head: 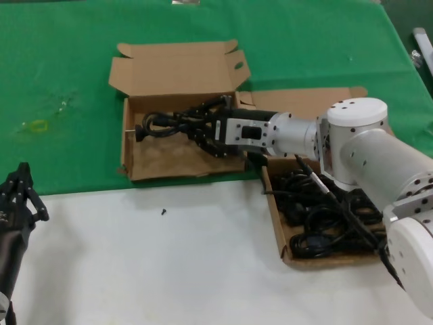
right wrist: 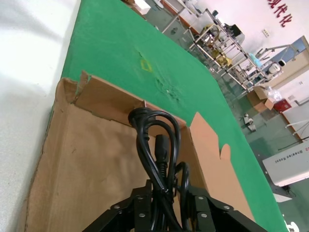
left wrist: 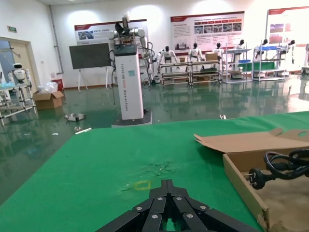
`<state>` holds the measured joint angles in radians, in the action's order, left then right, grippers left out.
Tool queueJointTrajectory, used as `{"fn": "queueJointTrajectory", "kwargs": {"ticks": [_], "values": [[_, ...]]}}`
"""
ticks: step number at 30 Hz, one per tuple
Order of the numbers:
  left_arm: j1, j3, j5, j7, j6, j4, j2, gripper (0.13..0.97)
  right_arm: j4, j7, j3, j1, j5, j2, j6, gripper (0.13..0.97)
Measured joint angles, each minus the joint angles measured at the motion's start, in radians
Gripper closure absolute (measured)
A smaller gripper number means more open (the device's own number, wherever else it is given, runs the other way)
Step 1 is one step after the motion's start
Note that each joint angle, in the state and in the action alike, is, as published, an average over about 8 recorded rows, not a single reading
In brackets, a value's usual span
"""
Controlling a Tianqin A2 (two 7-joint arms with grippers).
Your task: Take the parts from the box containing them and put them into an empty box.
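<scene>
A coiled black power cable [head: 159, 125] hangs over the floor of the empty box [head: 169, 161], the left box with the ragged front wall. My right gripper [head: 196, 126] is opening around the cable and reaches in from the right. In the right wrist view the cable [right wrist: 154, 140] runs up out of the right gripper [right wrist: 166, 193] above the box's bare floor [right wrist: 87, 159]. The box containing them [head: 276, 218] stands at the right, and several black cables [head: 325, 220] lie in it. My left gripper [head: 24, 177] is parked at the near left, shut and empty.
Both boxes sit with lids open and laid back on the green cloth [head: 61, 68]. A white surface [head: 149, 264] covers the near part of the table, with a small dark speck [head: 163, 212] on it. A yellow mark [head: 37, 126] shows on the cloth at far left.
</scene>
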<state>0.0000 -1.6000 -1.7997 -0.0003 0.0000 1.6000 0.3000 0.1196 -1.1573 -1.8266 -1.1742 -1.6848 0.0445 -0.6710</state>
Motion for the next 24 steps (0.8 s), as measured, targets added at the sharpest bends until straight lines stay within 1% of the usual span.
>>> {"fn": "queueJointTrajectory", "kwargs": {"ticks": [8, 9, 12, 17, 21, 24], "values": [[0.000, 0.000, 0.000, 0.000, 0.000, 0.000, 0.000, 0.954, -0.011, -0.015, 0.013, -0.007, 0.005, 0.001, -0.001, 0.760], [0.000, 0.000, 0.000, 0.000, 0.000, 0.000, 0.000, 0.954, -0.005, -0.010, 0.013, -0.005, 0.008, 0.002, -0.002, 0.760], [0.000, 0.000, 0.000, 0.000, 0.000, 0.000, 0.000, 0.954, 0.030, 0.018, 0.006, 0.006, 0.018, 0.010, -0.005, 0.698], [0.000, 0.000, 0.000, 0.000, 0.000, 0.000, 0.000, 0.954, 0.149, 0.117, -0.023, 0.051, 0.049, 0.034, -0.005, 0.595], [0.000, 0.000, 0.000, 0.000, 0.000, 0.000, 0.000, 0.954, 0.285, 0.227, -0.057, 0.103, 0.082, 0.066, -0.002, 0.595], [0.000, 0.000, 0.000, 0.000, 0.000, 0.000, 0.000, 0.954, 0.388, 0.310, -0.080, 0.142, 0.105, 0.094, 0.000, 0.515]]}}
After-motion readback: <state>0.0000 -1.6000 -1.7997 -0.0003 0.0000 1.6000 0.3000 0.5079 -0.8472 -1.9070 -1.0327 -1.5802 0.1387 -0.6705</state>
